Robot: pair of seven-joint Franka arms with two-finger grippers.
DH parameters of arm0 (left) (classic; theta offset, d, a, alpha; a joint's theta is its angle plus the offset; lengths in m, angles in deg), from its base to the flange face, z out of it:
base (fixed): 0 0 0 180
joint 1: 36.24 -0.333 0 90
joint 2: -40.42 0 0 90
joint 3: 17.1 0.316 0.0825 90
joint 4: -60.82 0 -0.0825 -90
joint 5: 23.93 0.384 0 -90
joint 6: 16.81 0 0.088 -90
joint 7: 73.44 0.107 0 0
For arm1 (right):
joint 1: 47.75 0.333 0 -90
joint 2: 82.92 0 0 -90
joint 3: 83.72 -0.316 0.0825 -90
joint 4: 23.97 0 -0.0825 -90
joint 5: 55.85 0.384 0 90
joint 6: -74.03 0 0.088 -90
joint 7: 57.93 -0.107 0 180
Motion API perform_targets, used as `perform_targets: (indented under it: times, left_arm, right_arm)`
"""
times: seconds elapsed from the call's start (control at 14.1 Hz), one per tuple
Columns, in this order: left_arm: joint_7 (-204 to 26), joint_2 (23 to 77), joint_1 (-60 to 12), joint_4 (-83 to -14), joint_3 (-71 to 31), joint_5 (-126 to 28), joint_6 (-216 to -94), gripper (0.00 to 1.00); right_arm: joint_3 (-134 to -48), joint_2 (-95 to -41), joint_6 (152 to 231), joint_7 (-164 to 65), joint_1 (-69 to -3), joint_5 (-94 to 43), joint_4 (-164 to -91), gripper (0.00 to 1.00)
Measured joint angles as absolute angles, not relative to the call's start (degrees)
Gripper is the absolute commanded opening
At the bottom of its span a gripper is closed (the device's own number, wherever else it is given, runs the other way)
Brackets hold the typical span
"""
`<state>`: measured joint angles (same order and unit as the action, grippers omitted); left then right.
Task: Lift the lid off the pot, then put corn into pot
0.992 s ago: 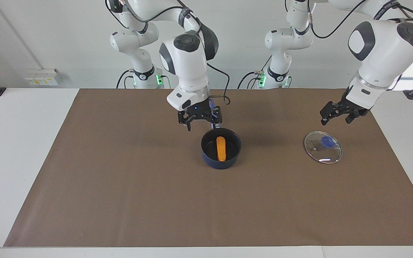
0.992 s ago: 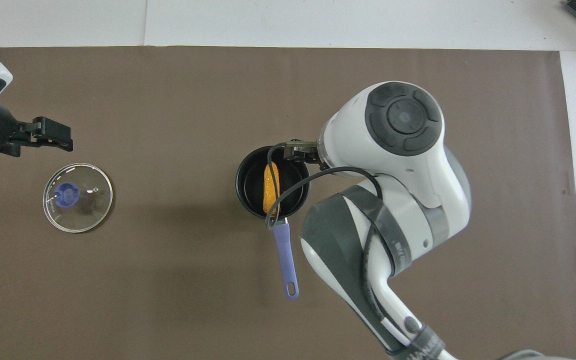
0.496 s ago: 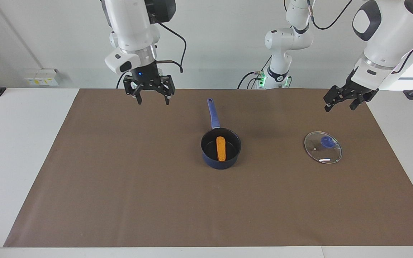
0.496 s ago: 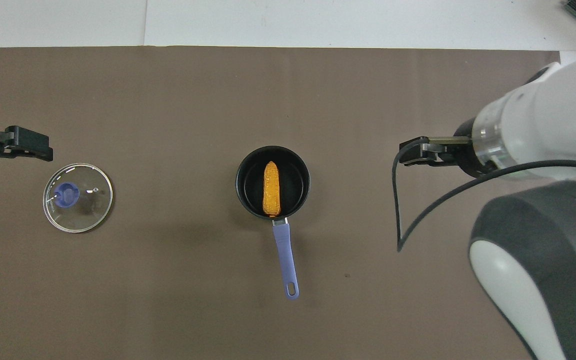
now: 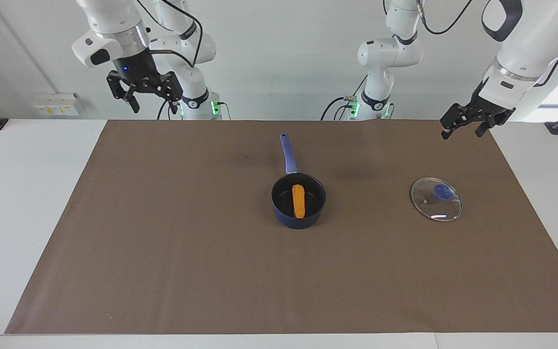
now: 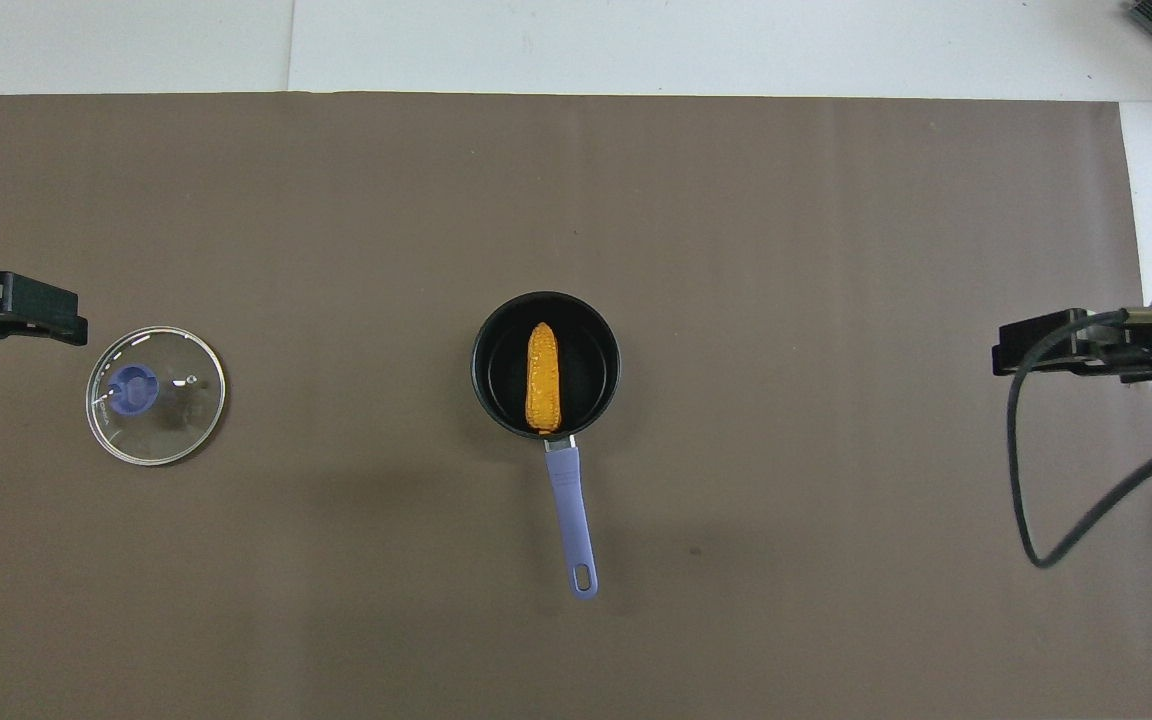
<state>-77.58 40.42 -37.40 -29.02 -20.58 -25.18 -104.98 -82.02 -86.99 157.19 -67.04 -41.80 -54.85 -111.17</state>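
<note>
The corn [image 5: 299, 200] is lying inside the pot [image 5: 298, 199]; the lid [image 5: 436, 199] is resting on the worktop [image 5: 162, 252] toward the left arm's end. Both the right hand [image 5: 144, 90] and left hand [image 5: 468, 121] are hanging released, raised, holding nothing. Judgement: parking clear suffices.

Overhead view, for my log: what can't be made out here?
- Left pincer: cut off by the overhead view's edge.
- Right pincer: arm cut off by the edge there too.
- Corn: underside hidden against the pot floor, in both views.
</note>
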Motion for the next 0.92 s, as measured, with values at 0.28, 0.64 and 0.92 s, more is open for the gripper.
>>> perform_targets:
  times: [0.28, 0.64, 0.92]
  left_arm:
    - [-77.6, 40.4, -37.4, -29.0, -21.0, -25.2, -104.9, 1.00]
    - [-77.5, 40.4, -37.3, -29.0, -21.4, -25.2, -104.2, 1.00]
    - [-77.4, 40.3, -36.4, -29.0, -22.0, -25.2, -104.2, 1.00]
  right_arm:
    - [-81.3, -87.5, 156.3, -66.3, -45.2, -54.8, -110.2, 1.00]
    - [-80.9, -87.7, 156.3, -63.8, -45.6, -54.9, -110.4, 1.00]
    - [-80.4, -88.5, 156.7, -60.3, -46.1, -54.9, -111.9, 1.00]
